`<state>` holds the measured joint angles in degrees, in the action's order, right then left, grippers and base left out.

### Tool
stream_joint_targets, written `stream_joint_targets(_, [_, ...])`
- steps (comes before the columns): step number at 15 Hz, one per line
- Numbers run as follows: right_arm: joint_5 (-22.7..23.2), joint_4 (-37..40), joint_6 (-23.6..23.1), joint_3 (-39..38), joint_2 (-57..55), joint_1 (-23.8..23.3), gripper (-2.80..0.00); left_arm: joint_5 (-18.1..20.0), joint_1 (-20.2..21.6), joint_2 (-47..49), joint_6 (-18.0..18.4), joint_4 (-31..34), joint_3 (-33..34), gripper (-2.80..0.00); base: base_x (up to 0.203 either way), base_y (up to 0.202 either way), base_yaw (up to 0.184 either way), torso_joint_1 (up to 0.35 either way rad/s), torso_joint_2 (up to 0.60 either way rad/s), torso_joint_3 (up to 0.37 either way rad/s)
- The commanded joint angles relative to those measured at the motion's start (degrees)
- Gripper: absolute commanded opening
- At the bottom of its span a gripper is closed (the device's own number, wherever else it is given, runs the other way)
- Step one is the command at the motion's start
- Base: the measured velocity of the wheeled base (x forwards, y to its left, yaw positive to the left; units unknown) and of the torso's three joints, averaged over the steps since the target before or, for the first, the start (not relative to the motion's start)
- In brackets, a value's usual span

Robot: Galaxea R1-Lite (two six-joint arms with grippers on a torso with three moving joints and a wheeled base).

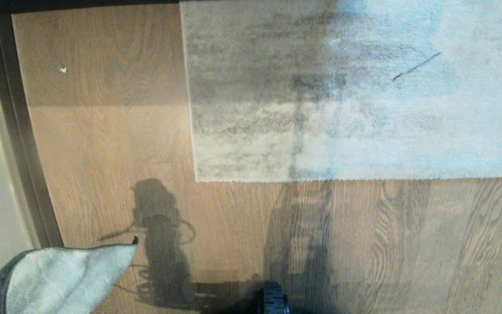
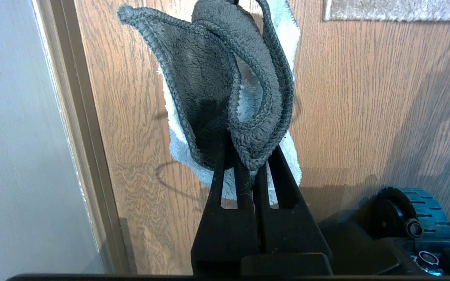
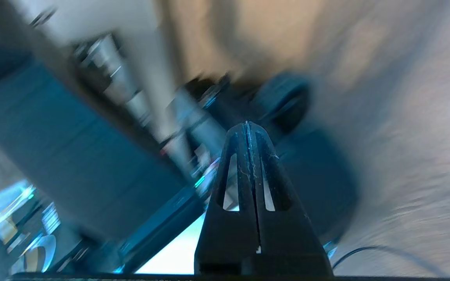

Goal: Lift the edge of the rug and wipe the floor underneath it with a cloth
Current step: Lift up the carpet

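Cloth gripped, rug lying flat

Left gripper (image 2: 254, 164) clenches the cloth (image 2: 225, 93) at seven o'clock in the head view; the rug edge (image 1: 320, 179) rests on the floor (image 1: 103, 152); right gripper (image 3: 247, 127) fingers pressed together, empty.

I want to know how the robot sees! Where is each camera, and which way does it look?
Head view: on the head, looking down at floor, rug, cloth; base wheel shows.
Left wrist view: behind the left gripper, shut on the cloth, above floor beside the wall.
Right wrist view: behind the shut, empty right gripper, blurred, facing the robot's own base.
Head and left wrist share cloth, floor, rug corner.
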<state>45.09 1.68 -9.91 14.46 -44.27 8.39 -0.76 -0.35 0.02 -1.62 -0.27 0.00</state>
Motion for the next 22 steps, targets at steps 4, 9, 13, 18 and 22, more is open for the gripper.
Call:
stream_joint_targets(4, [0.2,-1.1,-0.4,0.4,-14.6,8.2,-2.80,0.0,0.0,0.0,0.0,0.0,0.0,-2.80,0.000,0.000,0.000,0.000,0.00,0.000])
stream_joint_targets(9, [0.3,-6.9,-0.5,0.3,-24.4,11.7,-2.80,0.0,0.0,0.0,0.0,-0.1,0.0,-2.80,0.000,0.000,0.000,0.000,0.00,0.000])
stream_joint_targets(13, [0.2,-16.0,-0.1,0.9,-31.7,12.5,-2.80,0.0,0.0,0.0,0.0,0.0,-0.1,-2.80,0.000,0.000,0.000,0.000,0.00,0.000])
stream_joint_targets(18, [0.2,-26.2,5.3,1.3,-38.8,14.7,-2.80,0.0,0.0,0.0,0.0,0.0,0.0,-2.80,0.000,0.000,0.000,0.000,0.00,0.000])
stream_joint_targets(22, [-1.0,-34.4,5.8,1.4,-45.0,16.8,-2.80,0.0,0.0,0.0,0.0,-0.1,0.0,-2.80,0.000,0.000,0.000,0.000,0.00,0.000])
